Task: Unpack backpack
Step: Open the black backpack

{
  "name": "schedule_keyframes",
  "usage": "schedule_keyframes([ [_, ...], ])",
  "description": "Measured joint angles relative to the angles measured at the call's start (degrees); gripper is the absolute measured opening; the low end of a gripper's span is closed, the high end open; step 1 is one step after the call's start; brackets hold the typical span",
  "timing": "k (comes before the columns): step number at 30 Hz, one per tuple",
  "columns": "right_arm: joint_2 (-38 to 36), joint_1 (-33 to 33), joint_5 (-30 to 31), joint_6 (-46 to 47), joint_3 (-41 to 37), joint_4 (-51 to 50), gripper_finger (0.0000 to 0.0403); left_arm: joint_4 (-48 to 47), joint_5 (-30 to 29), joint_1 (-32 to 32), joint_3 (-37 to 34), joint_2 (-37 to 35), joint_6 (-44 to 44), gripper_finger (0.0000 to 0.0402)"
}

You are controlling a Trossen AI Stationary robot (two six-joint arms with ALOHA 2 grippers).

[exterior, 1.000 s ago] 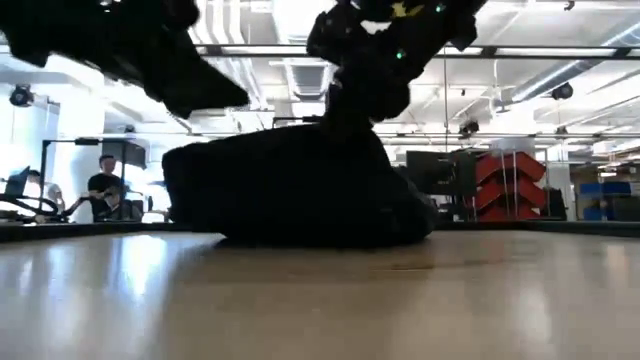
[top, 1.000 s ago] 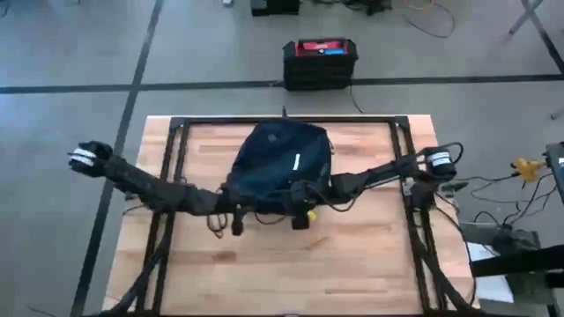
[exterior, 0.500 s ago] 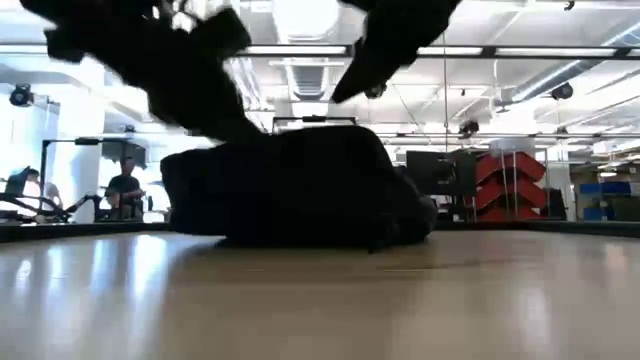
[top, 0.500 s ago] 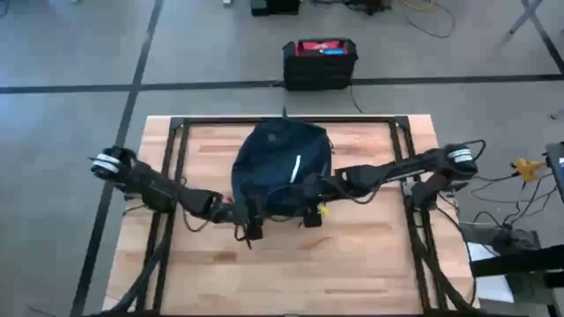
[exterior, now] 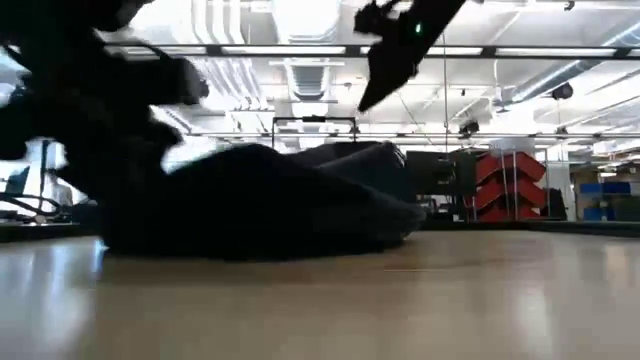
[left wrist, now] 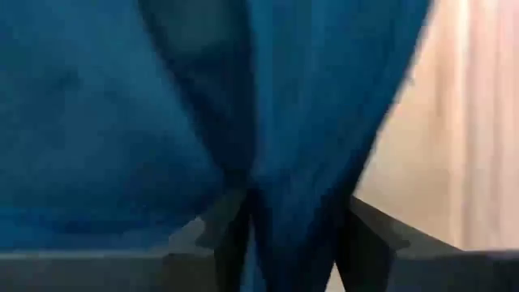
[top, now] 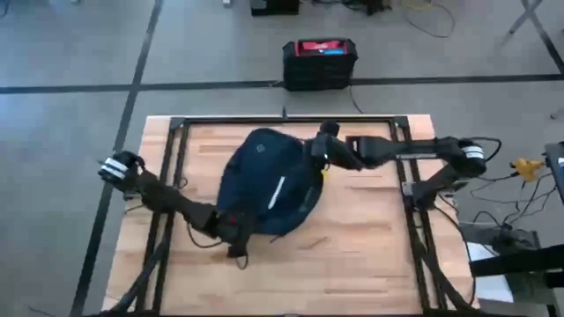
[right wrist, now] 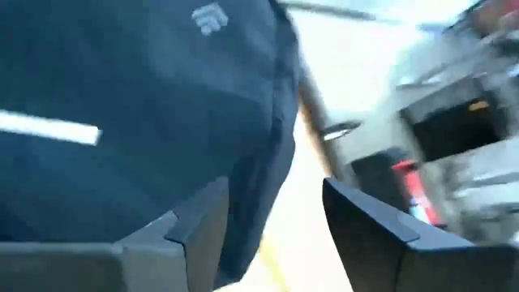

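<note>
The dark navy backpack (top: 269,187) lies slumped on the wooden table (top: 291,273), its white stripe (top: 278,192) facing up. In the low view the backpack (exterior: 270,200) is a low, flattened mound. My left gripper (top: 233,239) is at the backpack's near left corner and shut on its fabric. My right gripper (top: 317,158) hangs above the backpack's far right side, clear of it in the low view (exterior: 388,70). In the right wrist view its fingers (right wrist: 203,231) stand apart, with the backpack's edge (right wrist: 276,162) beside one of them. My left gripper pinches a bunched fold of the backpack's navy fabric (left wrist: 285,203) between its two fingers (left wrist: 231,239), at the bag's near left corner. The fingers slant down from the table's left side. The cloth runs drawn from the fold; the rest of the bag lies on the table.
A rigid black box with a red top (top: 320,62) stands on the floor beyond the far edge. Black frame rails (top: 176,158) run along the table's left, right and far sides. Bare wood lies in front of the backpack toward the near edge.
My left gripper has moved toward the table's near left and down, dragging the backpack's near corner with it. The bag has turned, stretched toward the near left and sagged lower. My right gripper has left the bag's near side, rising and moving toward the far edge.
</note>
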Motion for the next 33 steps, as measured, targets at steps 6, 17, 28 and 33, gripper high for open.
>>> schedule_keyframes([
  [6, -0.2, 0.5, -11.8, 0.8, 0.0, -5.4, 0.0157, -10.1, -15.3, -3.0, 1.5, -9.0, -3.2, 0.0121],
  [17, -0.2, 6.7, -12.0, -5.9, -2.4, -15.4, 0.0138, 3.0, -35.9, -2.8, -8.0, -20.5, 0.4, 0.0144],
  [28, 2.3, 9.3, 4.6, -13.3, -1.5, -12.4, 0.0153, 28.5, -36.4, -1.7, -20.4, -19.5, 2.1, 0.016],
  [33, 4.0, 7.0, -0.1, -14.1, -1.5, -11.5, 0.0145, 32.3, -37.9, 0.1, -24.1, -17.0, 2.2, 0.0162],
])
